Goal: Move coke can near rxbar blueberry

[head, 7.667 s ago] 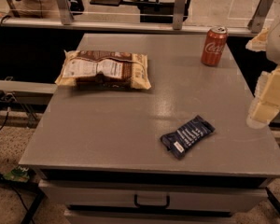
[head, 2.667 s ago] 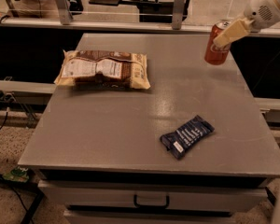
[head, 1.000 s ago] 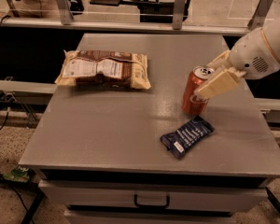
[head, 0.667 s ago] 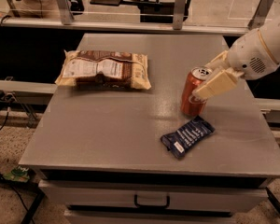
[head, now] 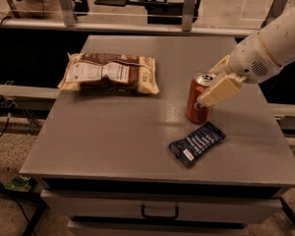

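The red coke can (head: 195,102) stands upright right of the table's middle, its silver top showing. My gripper (head: 212,80) reaches in from the right and is opening around the can's upper part, one cream finger (head: 219,90) across its front. The dark navy rxbar blueberry (head: 196,143) lies flat just in front of the can, a small gap between them. I cannot tell whether the can's base rests on the table or hangs just above it.
A large brown and cream bag (head: 108,73) lies on the grey table (head: 113,136) at the back left. A drawer with a handle (head: 160,213) sits below the front edge. A rail and metal posts (head: 189,4) run behind the table.
My gripper carried the coke can from the table's far right corner toward the middle and down next to the rxbar. Over the last second it shifted slightly left and lower.
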Robot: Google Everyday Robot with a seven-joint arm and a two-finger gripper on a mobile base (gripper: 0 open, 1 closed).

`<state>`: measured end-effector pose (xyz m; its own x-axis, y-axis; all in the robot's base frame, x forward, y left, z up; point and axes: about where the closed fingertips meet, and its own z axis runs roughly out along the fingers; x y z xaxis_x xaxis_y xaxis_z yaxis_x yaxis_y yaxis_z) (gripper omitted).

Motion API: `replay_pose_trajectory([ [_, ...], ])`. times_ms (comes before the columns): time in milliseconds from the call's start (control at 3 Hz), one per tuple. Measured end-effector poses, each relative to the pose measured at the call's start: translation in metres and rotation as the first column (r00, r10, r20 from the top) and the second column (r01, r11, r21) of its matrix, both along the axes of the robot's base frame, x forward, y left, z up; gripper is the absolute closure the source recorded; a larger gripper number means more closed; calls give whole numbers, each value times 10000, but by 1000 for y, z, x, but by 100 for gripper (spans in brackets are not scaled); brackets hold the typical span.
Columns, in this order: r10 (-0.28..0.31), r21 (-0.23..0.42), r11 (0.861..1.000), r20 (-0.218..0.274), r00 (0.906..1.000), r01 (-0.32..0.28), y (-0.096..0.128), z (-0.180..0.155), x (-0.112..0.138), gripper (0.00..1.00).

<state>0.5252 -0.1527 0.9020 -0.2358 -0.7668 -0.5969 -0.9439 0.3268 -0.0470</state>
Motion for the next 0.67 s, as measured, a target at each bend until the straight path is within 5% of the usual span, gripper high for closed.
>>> replay_pose_trajectory([
  [667, 156, -209, 9997, -56, 9999, -157, 4, -3, 0, 4],
])
